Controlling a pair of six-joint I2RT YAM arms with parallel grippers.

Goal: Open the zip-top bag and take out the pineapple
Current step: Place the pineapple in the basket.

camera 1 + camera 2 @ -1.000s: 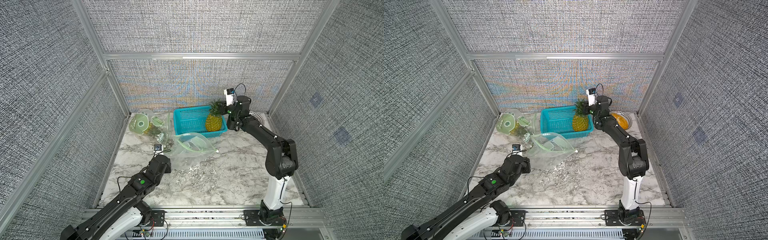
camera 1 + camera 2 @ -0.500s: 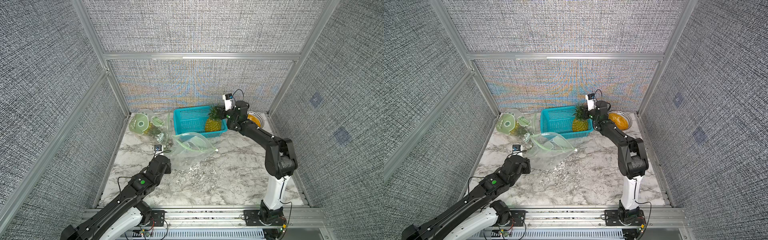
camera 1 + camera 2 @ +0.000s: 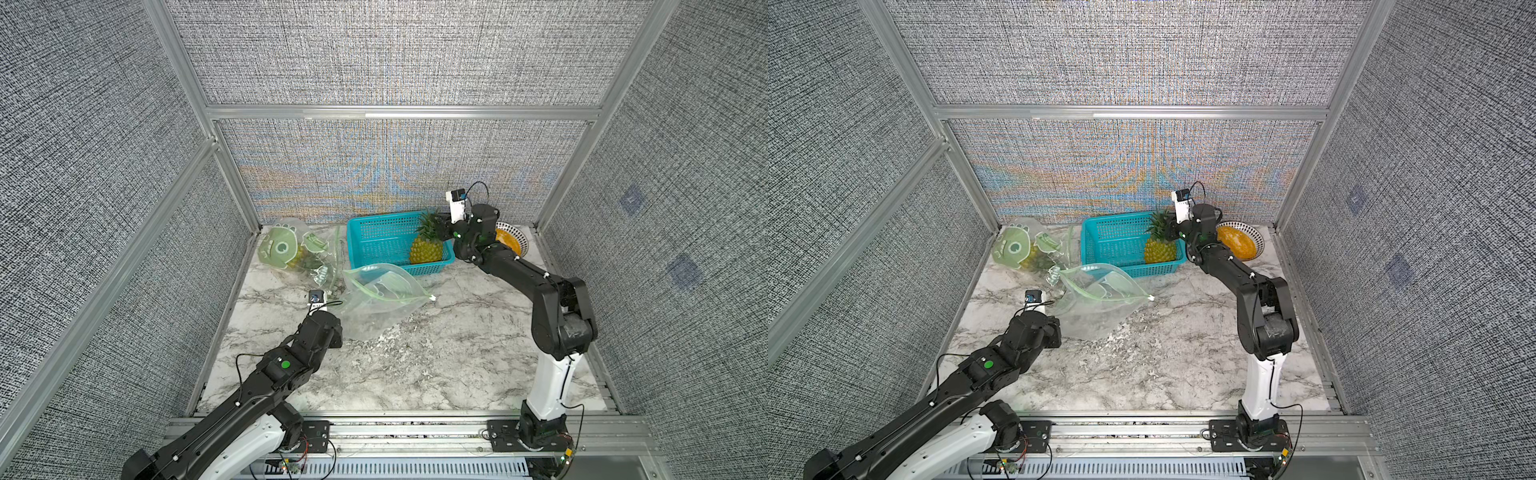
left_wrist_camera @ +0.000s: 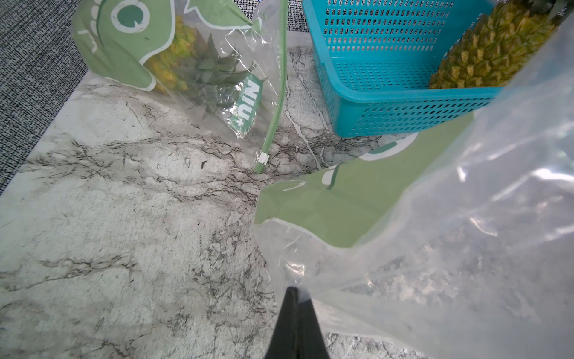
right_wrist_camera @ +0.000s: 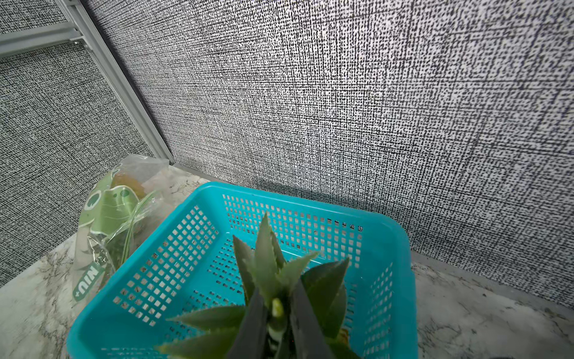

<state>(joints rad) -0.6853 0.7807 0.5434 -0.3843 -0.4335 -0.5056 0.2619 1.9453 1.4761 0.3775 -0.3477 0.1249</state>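
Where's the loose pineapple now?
In both top views the pineapple stands in the teal basket's right end by the back wall, leaves between the right gripper's fingers.

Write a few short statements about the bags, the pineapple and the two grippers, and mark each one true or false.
1. The pineapple is in the blue basket. True.
2. The left gripper is open and holds nothing. False: it is shut on the edge of the empty zip-top bag.
3. The right gripper is at the pineapple's crown, with a finger on either side of the leaves. True.
4. The printed bag near the back corner is empty. False: a second pineapple is inside it.
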